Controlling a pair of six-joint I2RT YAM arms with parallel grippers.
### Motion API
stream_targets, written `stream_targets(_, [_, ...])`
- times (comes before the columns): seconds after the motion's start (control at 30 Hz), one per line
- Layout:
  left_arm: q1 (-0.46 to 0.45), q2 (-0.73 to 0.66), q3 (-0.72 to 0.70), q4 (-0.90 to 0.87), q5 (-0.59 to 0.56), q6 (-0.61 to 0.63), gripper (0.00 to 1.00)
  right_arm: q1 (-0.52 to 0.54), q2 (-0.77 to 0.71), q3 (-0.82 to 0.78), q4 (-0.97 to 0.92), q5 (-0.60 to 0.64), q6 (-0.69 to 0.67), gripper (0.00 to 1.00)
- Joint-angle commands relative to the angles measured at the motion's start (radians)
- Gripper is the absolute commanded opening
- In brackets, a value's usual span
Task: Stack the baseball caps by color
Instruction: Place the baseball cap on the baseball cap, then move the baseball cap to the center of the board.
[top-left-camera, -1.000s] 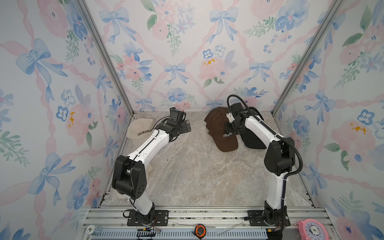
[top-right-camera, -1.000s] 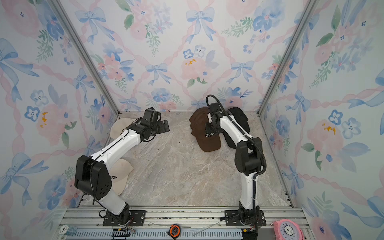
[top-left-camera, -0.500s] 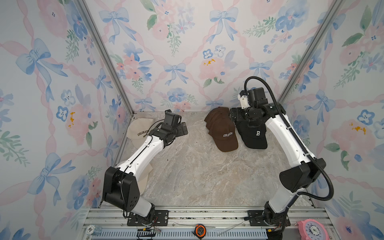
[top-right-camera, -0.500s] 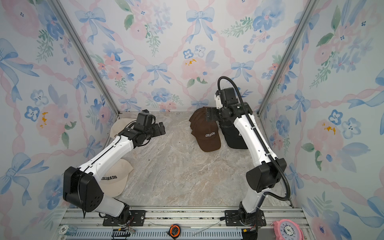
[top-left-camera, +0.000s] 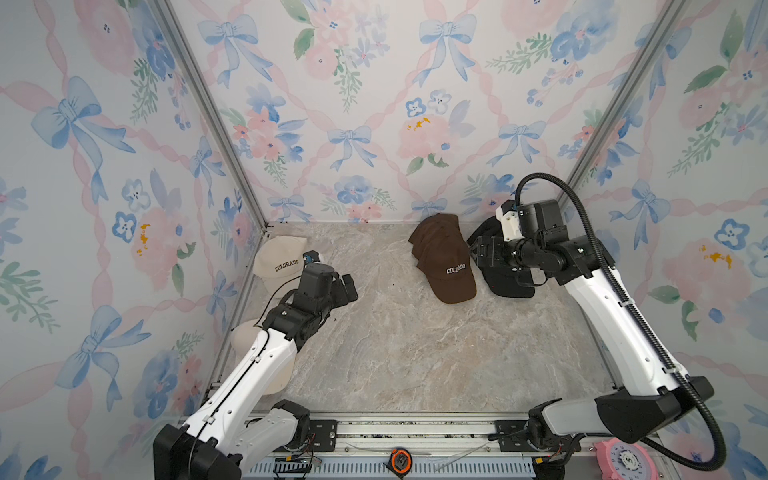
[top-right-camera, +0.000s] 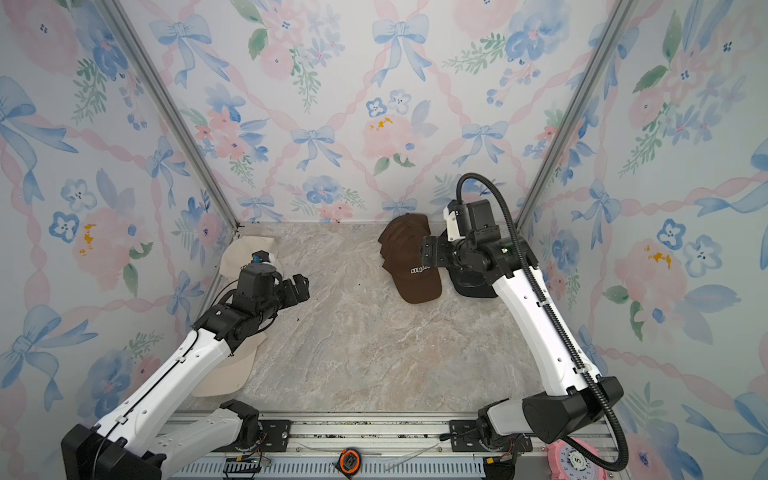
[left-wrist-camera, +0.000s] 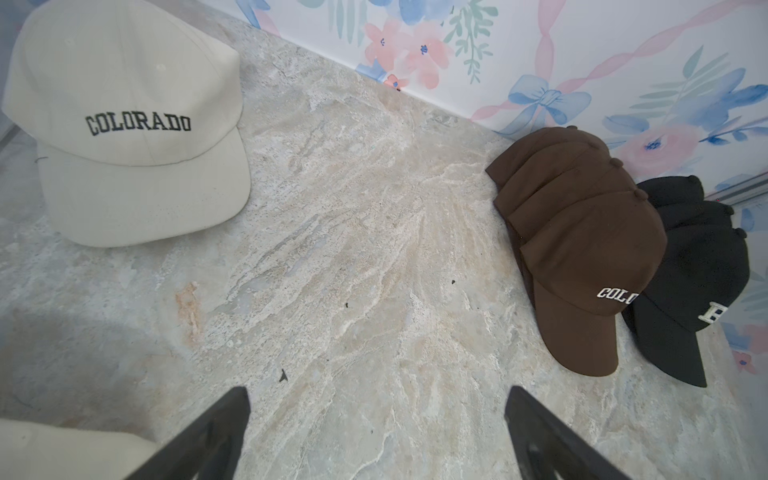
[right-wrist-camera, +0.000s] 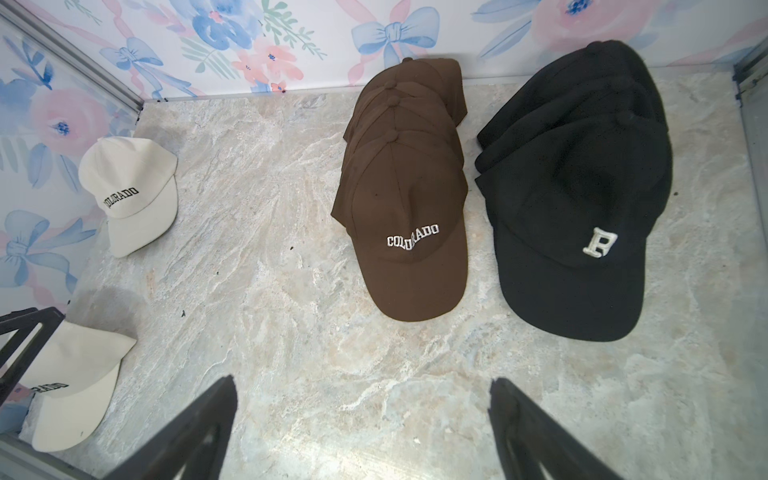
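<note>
The four brown fabric caps with white "COLORADO" lettering (right-wrist-camera: 405, 195) lay nested in one pile at the upper middle of the right wrist frame, and the three black fabric caps with a white "R" (right-wrist-camera: 577, 195) sat nested just beside them at the upper right. Both piles looked finished to me. The two cream fabric caps with dark "COLORADO" lettering were the ones not yet stacked: the far cream cap (top-left-camera: 280, 262) sat in the back corner at the left of a top view, and the near cream cap (top-right-camera: 232, 370) lay well apart from it, partly hidden under my left arm.

My left gripper (top-left-camera: 347, 289) hung over the bare marble-patterned tabletop (top-left-camera: 415, 353) with its jaws spread wide and nothing between them. My right gripper (top-right-camera: 430, 251) hovered above the brown and black piles, likewise wide and empty.

I judged the step in hand to be the last pairing, cream on cream. The next move would call for my left gripper to turn toward one cream cap, pinch it, likely at the brim or crown, and carry it onto the other so the crowns nest.
</note>
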Motion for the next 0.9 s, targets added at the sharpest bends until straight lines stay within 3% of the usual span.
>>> stream_targets(0.0, [0.025,-0.068,-0.022,-0.052,-0.025,-0.02,0.98,0.035,-0.015,-0.035,0.024,0.01,0.056,0.96])
stream_targets(0.2, [0.062,-0.12,-0.009,-0.121,-0.059,-0.016,0.98,0.103,0.047,-0.013,0.078,0.002,0.07,0.96])
stream_targets(0.4, [0.104,-0.072,0.044,-0.133,-0.11,-0.003,0.98,0.127,0.137,0.062,0.106,-0.032,0.06,0.96])
stream_targets(0.53, [0.181,0.034,0.127,-0.132,-0.129,0.04,0.98,0.125,0.194,0.118,0.113,-0.058,0.048,0.96])
stream_targets(0.87, [0.43,0.363,0.35,-0.087,-0.053,0.117,0.98,0.109,0.326,0.215,0.141,-0.121,0.043,0.96])
